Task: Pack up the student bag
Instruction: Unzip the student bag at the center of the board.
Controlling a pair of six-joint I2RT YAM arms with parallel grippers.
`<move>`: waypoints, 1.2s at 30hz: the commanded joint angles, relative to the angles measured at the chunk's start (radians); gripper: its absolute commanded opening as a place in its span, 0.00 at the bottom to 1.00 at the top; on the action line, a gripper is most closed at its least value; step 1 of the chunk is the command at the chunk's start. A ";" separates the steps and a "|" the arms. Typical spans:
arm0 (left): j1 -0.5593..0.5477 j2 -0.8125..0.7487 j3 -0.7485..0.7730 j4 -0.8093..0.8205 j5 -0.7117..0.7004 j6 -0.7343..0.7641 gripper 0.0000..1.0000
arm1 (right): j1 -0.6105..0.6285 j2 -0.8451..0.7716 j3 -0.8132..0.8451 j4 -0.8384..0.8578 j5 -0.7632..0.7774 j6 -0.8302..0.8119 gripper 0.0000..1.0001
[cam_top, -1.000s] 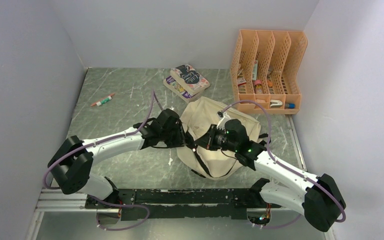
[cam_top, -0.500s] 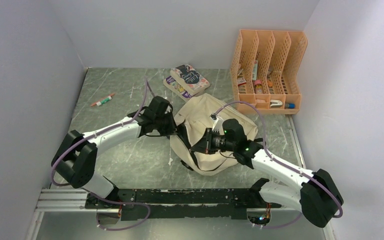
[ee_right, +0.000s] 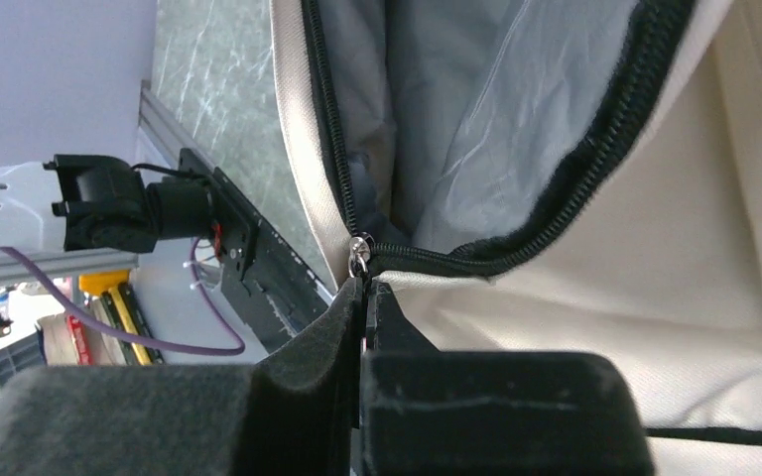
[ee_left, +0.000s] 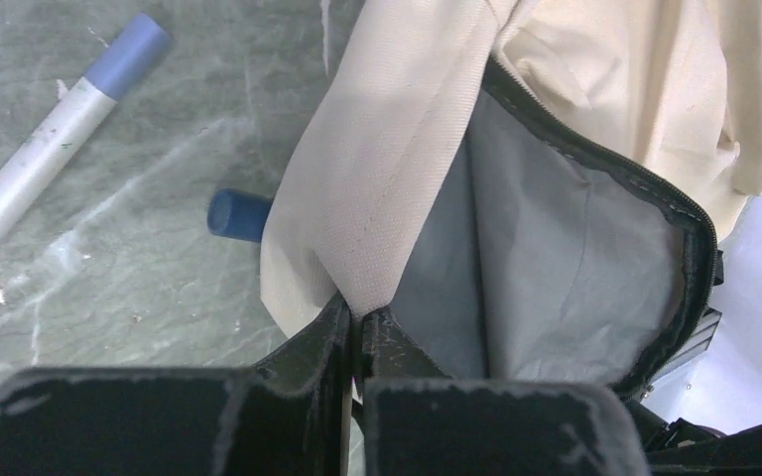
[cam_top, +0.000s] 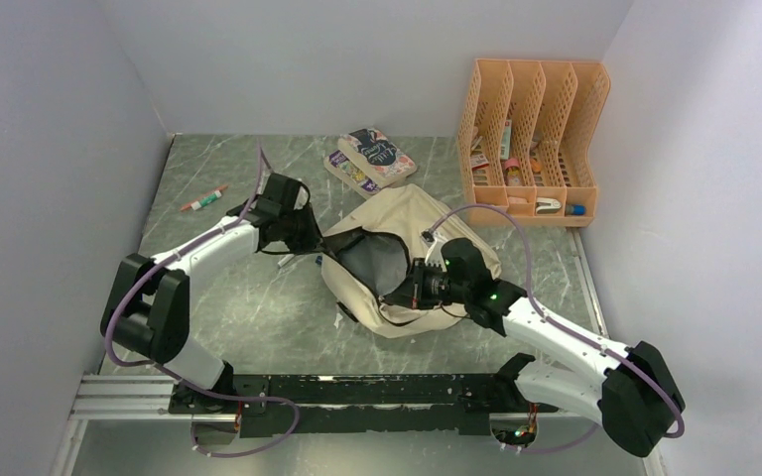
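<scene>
With the bag (cam_top: 417,208) lying in the middle of the table (cam_top: 258,307), my left gripper (ee_left: 352,319) is pinched on its cream rim and my right gripper (ee_right: 365,297) on the zipper pull (ee_right: 358,246); I'd draw them apart gently, low and level, so the mouth gapes without fabric slipping.

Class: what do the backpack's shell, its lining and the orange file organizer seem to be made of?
Backpack shell: matte cream canvas-like cloth; visible woven grain, stitching. Lining: thin grey synthetic, probably; smooth, creased, faint sheen. File organizer: likely rigid moulded plastic; even perforations, matte orange.
</scene>
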 commanded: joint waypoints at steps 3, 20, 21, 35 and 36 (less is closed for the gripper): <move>0.114 -0.011 0.050 -0.017 -0.049 0.098 0.05 | 0.003 -0.005 0.028 -0.116 0.023 -0.040 0.00; 0.128 -0.038 -0.017 0.047 0.074 0.148 0.05 | 0.103 0.147 0.181 0.085 -0.213 -0.107 0.00; 0.128 -0.033 -0.010 0.040 0.062 0.146 0.05 | 0.121 0.147 0.184 0.073 -0.211 -0.121 0.00; 0.147 0.063 0.089 0.019 -0.018 0.127 0.05 | 0.190 0.032 0.141 -0.202 -0.107 -0.189 0.00; 0.152 0.061 0.090 0.020 -0.021 0.128 0.05 | 0.190 0.029 0.145 -0.238 -0.082 -0.195 0.00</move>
